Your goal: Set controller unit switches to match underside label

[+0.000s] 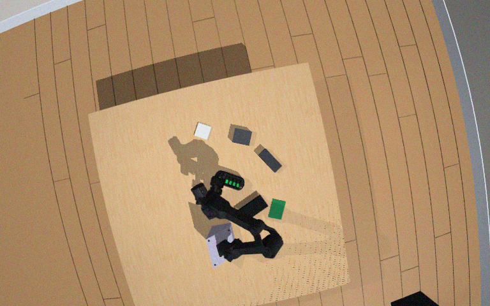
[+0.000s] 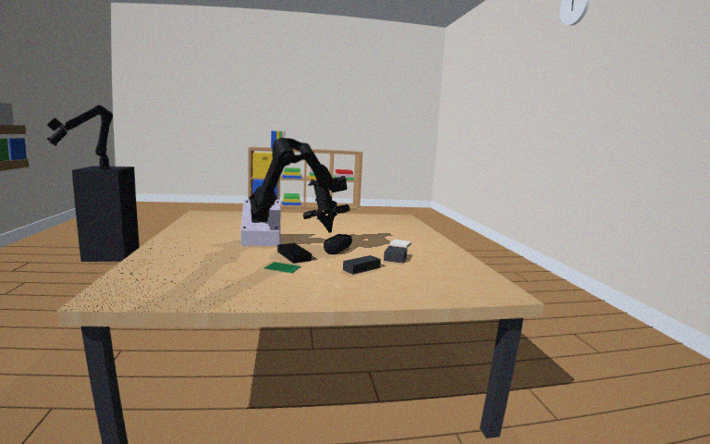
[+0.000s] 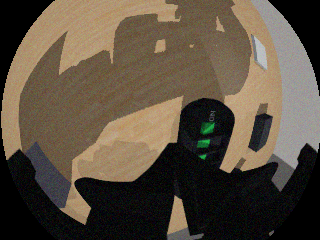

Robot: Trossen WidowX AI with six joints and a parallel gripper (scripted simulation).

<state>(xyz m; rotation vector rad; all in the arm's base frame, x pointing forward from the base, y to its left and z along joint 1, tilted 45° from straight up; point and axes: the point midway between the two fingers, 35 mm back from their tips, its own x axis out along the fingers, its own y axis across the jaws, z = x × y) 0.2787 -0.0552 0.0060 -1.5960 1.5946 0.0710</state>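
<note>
The dark grey controller unit (image 1: 233,177) (image 2: 337,243) (image 3: 210,115) sits on its base on the bench, switches up, near the middle of the table. Several green switch ends show on its top. My gripper (image 1: 217,179) (image 2: 328,227) (image 3: 172,147) is shut and holds nothing. It points down, a short way above the unit's end nearest the arm, and does not touch it. The label on the underside is hidden.
A black block (image 1: 252,206) (image 2: 294,252) and a green card (image 1: 276,208) (image 2: 282,267) lie near the arm's base (image 1: 216,248) (image 2: 260,230). A dark grey bar (image 1: 270,159) (image 2: 361,264), a grey cube (image 1: 241,136) (image 2: 395,254) and a white block (image 1: 202,130) (image 2: 400,243) lie beyond the unit.
</note>
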